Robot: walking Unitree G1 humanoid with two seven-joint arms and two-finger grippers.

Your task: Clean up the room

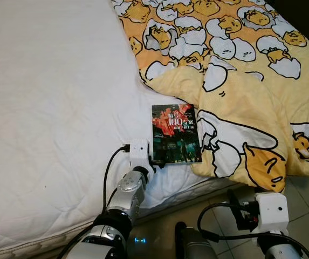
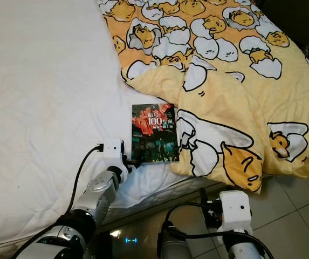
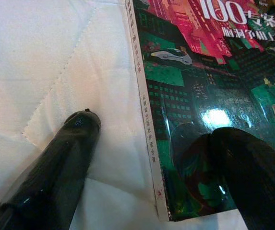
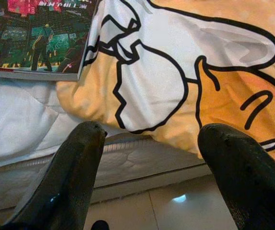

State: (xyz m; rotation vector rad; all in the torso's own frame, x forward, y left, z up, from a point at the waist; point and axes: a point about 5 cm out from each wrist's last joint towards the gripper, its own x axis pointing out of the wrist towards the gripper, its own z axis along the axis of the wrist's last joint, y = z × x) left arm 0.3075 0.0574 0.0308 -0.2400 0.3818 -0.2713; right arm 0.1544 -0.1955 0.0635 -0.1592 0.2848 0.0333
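A paperback book (image 1: pixel 176 133) with a dark red and green cover lies flat on the white bed sheet (image 1: pixel 52 108), close to the mattress's near edge. My left gripper (image 3: pixel 151 129) is open at the book's near left corner. One finger (image 3: pixel 75 143) rests on the sheet beside the spine and the other finger (image 3: pixel 238 163) lies over the cover. My right gripper (image 4: pixel 156 129) hangs open, holding nothing, in front of the mattress edge and facing the draped blanket; the book (image 4: pixel 36 33) is off to its side.
A yellow blanket (image 1: pixel 240 81) printed with cartoon eggs covers the bed's right side, touches the book's right edge and hangs over the mattress edge. Beige floor tiles (image 1: pixel 305 216) lie in front of the bed at the lower right.
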